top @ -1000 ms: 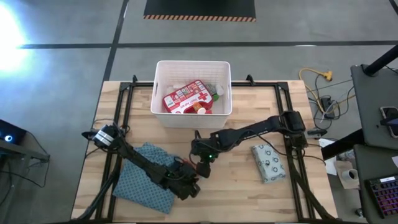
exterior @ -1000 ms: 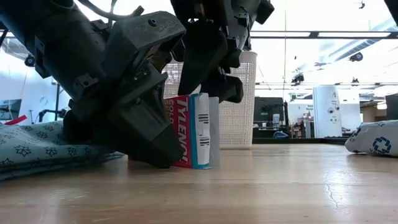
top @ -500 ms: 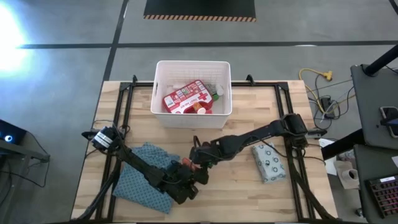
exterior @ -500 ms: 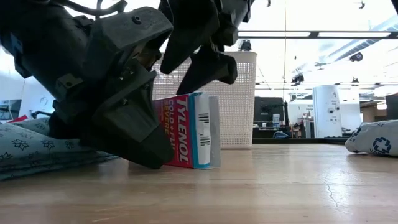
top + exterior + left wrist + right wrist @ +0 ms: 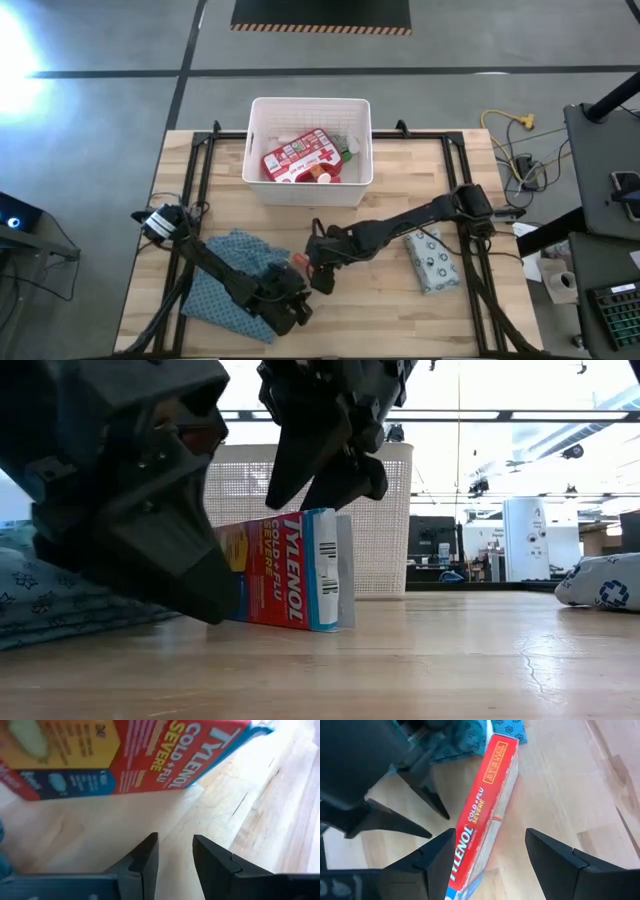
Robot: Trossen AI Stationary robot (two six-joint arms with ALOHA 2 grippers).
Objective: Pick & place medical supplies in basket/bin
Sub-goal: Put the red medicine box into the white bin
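Observation:
The small red-blue-white box [image 5: 290, 570] stands on a long edge on the table, near the cloth's right side [image 5: 300, 262]. My right gripper [image 5: 490, 832] hangs open over the box from above [image 5: 330, 485], one finger on either side of its top, apart from it. My left gripper [image 5: 175, 845] sits low on the near-left side of the box [image 5: 292, 298], its fingers slightly open and clear of the box [image 5: 125, 760]. The white bin [image 5: 258, 140] holds the red-and-white first aid case [image 5: 300, 155] and a green-capped bottle [image 5: 352, 148]. The pale dotted soft pack [image 5: 432, 262] lies on the table's right.
The blue-green patterned cloth [image 5: 225, 275] lies under my left arm on the near left of the table. The bin stands at the far edge, behind the box in the low view [image 5: 385, 520]. Bare wood lies between the box and the soft pack [image 5: 600, 582].
My left gripper has drawn back from the box toward the table's near-left, leaving it standing. My right gripper has turned slightly, over the box. The box has stayed upright and turned a little, showing more of its red face.

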